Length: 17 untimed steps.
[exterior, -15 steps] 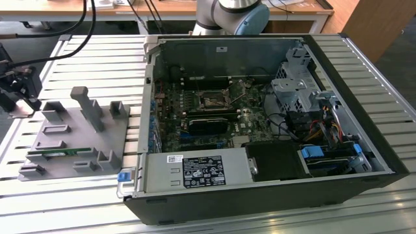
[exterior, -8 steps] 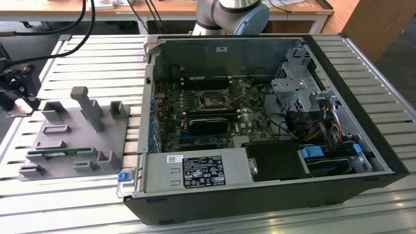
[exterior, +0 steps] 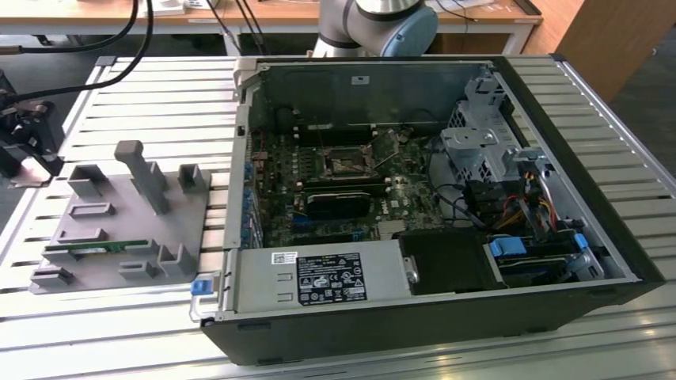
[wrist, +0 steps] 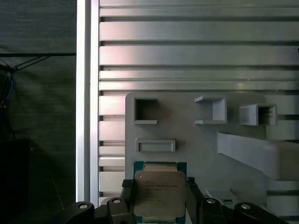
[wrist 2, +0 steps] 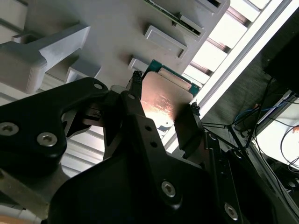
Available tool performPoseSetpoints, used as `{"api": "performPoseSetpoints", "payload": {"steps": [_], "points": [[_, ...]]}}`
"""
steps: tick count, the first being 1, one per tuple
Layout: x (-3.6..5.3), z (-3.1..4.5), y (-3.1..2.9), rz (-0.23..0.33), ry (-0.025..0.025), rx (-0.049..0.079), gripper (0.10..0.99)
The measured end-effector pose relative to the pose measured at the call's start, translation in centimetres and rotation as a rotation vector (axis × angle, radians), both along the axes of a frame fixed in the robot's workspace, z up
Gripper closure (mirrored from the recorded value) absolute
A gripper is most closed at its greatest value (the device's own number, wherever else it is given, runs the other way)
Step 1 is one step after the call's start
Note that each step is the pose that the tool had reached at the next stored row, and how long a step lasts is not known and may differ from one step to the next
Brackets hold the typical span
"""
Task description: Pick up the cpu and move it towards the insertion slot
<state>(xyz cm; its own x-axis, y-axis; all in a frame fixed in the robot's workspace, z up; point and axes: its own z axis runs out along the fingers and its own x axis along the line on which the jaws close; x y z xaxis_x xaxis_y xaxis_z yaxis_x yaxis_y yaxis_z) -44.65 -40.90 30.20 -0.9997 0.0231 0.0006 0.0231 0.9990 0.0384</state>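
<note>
A slatted metal table (exterior: 148,87) carries a grey holder plate (exterior: 111,231) near its edge at the exterior view's left. An open black computer case (exterior: 423,324) lies just beside the plate.

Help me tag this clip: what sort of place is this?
Likely a robotics lab bench for computer assembly: an open desktop computer case lies on a slatted aluminium table beside a grey fixture, a robot arm behind it.
</note>
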Motion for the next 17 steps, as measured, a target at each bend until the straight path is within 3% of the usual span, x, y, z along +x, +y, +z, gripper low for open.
{"api": "performPoseSetpoints", "payload": {"steps": [17], "points": [[0.0, 1.04, 0.0, 0.0, 0.0001, 0.0, 0.557]]}}
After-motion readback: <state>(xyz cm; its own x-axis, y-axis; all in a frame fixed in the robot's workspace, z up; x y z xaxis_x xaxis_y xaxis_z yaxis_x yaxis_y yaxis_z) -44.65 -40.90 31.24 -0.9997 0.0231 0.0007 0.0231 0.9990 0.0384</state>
